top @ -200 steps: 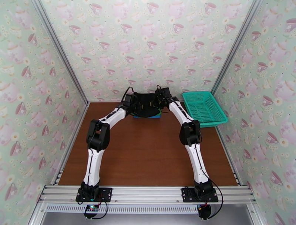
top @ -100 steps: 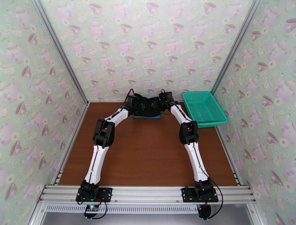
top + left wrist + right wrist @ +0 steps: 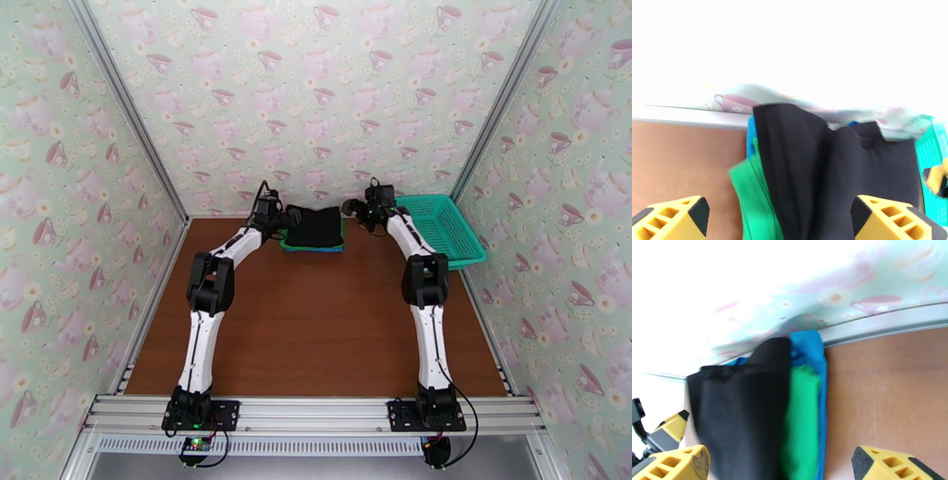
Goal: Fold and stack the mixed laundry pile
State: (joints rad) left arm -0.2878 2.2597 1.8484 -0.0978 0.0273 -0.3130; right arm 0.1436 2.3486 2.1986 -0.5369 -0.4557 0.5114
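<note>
Stack is judged finished: black shirt (image 3: 314, 227) laid over green shirt (image 3: 802, 409) and blue shirt (image 3: 807, 344); left gripper (image 3: 779, 209) and right gripper (image 3: 781, 455) spread, empty.

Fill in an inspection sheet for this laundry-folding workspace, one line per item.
Surface: brown table, with the stack at its far edge.
Job's things: black garment folded on top, green garment under it, blue shirt at the bottom.
Clutter: teal lattice basket at the far right, apart from the stack.
Hands: left hand open, left of the stack; right hand open, right of it; neither holds cloth.
Cables: black cables loop at the wrists and arm bases.
Surroundings: teacup-wallpaper walls, aluminium rail.
</note>
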